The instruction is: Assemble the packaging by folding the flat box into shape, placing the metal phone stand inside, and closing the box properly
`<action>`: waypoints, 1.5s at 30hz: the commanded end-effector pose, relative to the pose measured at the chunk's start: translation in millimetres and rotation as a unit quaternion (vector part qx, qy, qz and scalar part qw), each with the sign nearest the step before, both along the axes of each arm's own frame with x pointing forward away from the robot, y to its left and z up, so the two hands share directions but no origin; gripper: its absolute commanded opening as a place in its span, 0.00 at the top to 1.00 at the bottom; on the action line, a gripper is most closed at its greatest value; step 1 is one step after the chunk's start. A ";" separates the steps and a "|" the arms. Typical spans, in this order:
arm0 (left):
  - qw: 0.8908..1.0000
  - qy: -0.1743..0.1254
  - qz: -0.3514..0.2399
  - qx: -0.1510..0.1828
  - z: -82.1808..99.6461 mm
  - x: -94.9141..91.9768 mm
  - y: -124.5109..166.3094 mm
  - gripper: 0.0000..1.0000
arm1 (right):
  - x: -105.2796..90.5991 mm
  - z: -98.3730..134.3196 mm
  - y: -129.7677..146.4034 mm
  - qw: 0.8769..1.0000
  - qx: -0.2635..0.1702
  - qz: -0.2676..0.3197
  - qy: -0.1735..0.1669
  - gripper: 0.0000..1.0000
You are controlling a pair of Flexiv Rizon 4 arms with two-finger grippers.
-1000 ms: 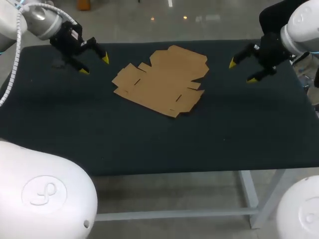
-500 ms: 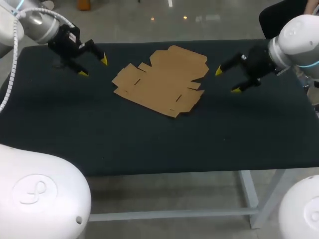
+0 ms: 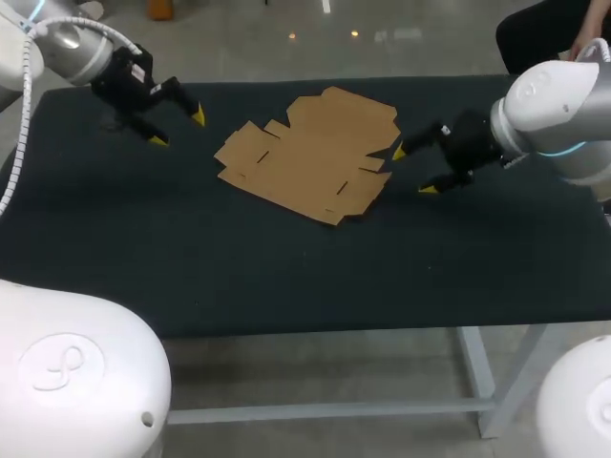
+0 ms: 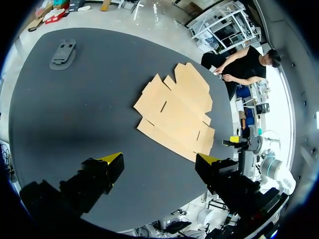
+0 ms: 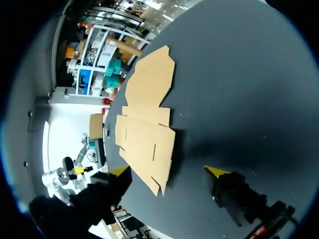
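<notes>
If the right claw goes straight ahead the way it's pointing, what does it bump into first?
Probably the flat cardboard box: its edge lies just ahead of the right gripper, whose fingers stand open. Its height above the table is unclear, so it might skim over instead.

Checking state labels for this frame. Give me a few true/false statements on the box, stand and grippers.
1. The cardboard box lies flat and unfolded on the table. True.
2. The right gripper is shut on the box's edge. False: it is open beside that edge and clamps nothing.
3. The phone stand sits inside the box. False: it lies on the bare table, apart from the box.
4. The left gripper is open and holds nothing. True.
</notes>
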State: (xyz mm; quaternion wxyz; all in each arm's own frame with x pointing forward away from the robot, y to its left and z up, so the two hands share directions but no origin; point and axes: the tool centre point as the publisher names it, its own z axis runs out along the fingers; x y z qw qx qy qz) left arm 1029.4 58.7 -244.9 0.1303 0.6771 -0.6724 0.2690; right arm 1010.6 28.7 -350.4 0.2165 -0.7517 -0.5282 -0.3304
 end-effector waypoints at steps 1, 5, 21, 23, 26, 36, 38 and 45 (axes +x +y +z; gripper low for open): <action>1.000 0.000 0.001 0.003 3.1 -2.9 0.5 0.00 | 13.5 -16.1 4.6 1.000 0.019 0.016 0.012 0.10; 1.000 0.000 0.000 0.004 2.1 -3.5 0.2 0.00 | 19.5 -29.8 10.2 0.999 0.034 0.015 0.030 0.30; 1.000 -0.001 -0.003 0.008 2.9 -4.9 -0.2 0.00 | 43.7 -54.6 30.8 0.996 0.069 0.025 0.048 0.57; 1.000 0.000 -0.004 0.007 2.6 -4.7 -0.3 0.00 | 46.5 -55.8 33.9 0.996 0.072 0.030 0.049 0.64; 1.000 0.000 -0.004 0.007 2.1 -4.6 -0.4 0.00 | 49.9 -57.7 38.5 0.995 0.075 0.037 0.052 0.83; 1.000 0.002 -0.001 0.009 1.0 -5.1 0.0 0.00 | 47.0 -55.4 42.1 0.991 0.095 0.078 0.050 1.00; 1.000 0.002 -0.001 0.009 0.9 -5.2 0.1 0.00 | 44.1 -54.4 39.1 0.990 0.099 0.086 0.050 1.00; 1.000 0.004 -0.002 0.009 -0.6 -4.1 -1.1 0.00 | 31.5 -46.7 30.3 0.986 0.112 0.115 0.051 1.00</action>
